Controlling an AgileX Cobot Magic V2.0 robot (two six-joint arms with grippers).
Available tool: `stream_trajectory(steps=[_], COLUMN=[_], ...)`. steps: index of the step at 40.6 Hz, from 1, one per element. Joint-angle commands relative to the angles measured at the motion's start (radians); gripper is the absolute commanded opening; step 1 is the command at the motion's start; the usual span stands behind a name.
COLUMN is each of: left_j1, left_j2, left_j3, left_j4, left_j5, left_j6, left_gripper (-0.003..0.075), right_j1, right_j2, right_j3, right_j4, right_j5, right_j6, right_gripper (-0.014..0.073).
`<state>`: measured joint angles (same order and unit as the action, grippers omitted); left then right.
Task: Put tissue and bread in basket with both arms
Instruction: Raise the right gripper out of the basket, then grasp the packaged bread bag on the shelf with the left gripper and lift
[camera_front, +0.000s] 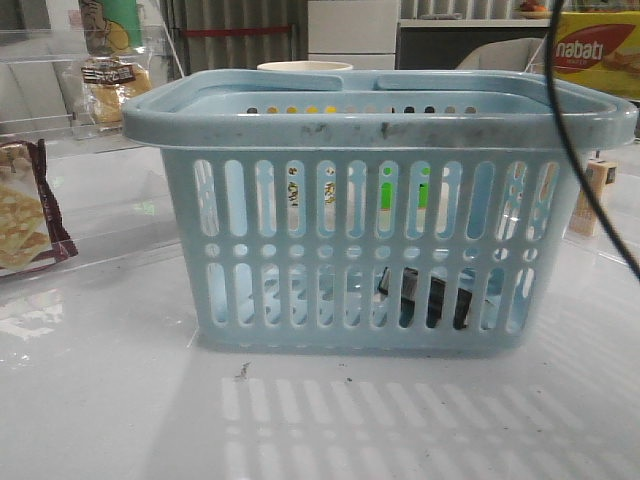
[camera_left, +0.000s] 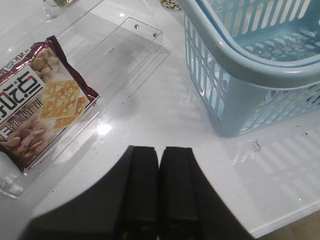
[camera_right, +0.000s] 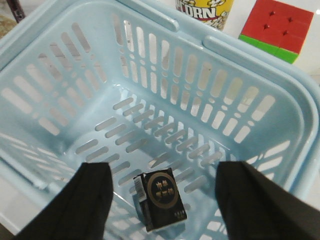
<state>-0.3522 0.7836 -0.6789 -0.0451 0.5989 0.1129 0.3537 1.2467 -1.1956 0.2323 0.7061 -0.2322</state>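
The big light-blue basket (camera_front: 370, 215) stands in the middle of the white table (camera_front: 100, 400). The tissue (camera_right: 160, 199), a small black pack with a round gold mark, is already in the basket but still tilted, one end off the floor, toward the right side. So the tissue part looks done, and the bread part is what is left.

The bread (camera_front: 108, 85) sits far back on the left, in a shiny clear bag with a dark label band, on a clear shelf. Nothing is touching it. The words on its label are too small to read.

The right end effector (camera_right: 160, 200) hangs over the open basket with its fingers wide apart and empty, right above the tissue. The left end effector (camera_left: 159, 187) is low over the table, to the left of the basket, with its fingers pressed together and holding nothing.

Next, I think the left arm must open its fingers, reach far back to the bread, and take the bag gently, because the plastic looks slippery.

A cracker packet (camera_left: 42, 107) with a dark red edge lies on a clear tray at the left. A yellow box (camera_front: 597, 60) far right says "nabati". A cup (camera_right: 204, 9) behind the basket shows "ORN", and a colour cube (camera_right: 277, 27) sits beside it.
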Motion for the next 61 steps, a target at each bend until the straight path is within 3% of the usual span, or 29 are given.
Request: stream_trajectory(steps=[1,22,35,38,43,44,47,51,61], left_j1=[-0.009,-0.009,-0.009,-0.009,-0.005,-0.003,0.011,0.037,0.141], left_j2=[-0.003,-0.003,-0.003,0.010,0.073,0.102,0.179,0.287,0.571], left_j3=[-0.031,-0.031,-0.031,-0.036,-0.066,-0.091,-0.148,-0.232,-0.510], left_j4=[-0.004,-0.004,-0.004,-0.004,-0.004,-0.001,-0.001,-0.001,-0.008], left_j5=[-0.072,-0.076,-0.128,-0.152,-0.187,-0.188,-0.188,-0.186,-0.186], left_j6=[-0.004,-0.004,-0.004,-0.006,-0.006,-0.006,-0.006,-0.006,-0.008], left_gripper=[0.0090,0.0090,0.0098,0.0172,0.0390,0.0461,0.0549,0.0582,0.0583], right_j1=[0.000,-0.001,-0.001,-0.001,-0.001,-0.001,-0.001,-0.001,-0.001], right_j2=[-0.136,-0.643,-0.710,-0.710,-0.710,-0.710,-0.710,-0.710,-0.710], right_j3=[0.046,0.463,0.554,0.554,0.554,0.554,0.554,0.554,0.554], right_j4=[-0.017,-0.028,-0.030,-0.030,-0.030,-0.030,-0.030,-0.030,-0.030], right_j5=[-0.061,-0.082,-0.080,-0.073,-0.072,-0.071,-0.070,-0.069,-0.069], right_j6=[-0.022,0.002,0.004,0.004,0.004,0.004,0.004,0.004,0.004], right_gripper=[0.0549,0.0549,0.0549,0.0549,0.0549,0.0549,0.0549,0.0549,0.0549])
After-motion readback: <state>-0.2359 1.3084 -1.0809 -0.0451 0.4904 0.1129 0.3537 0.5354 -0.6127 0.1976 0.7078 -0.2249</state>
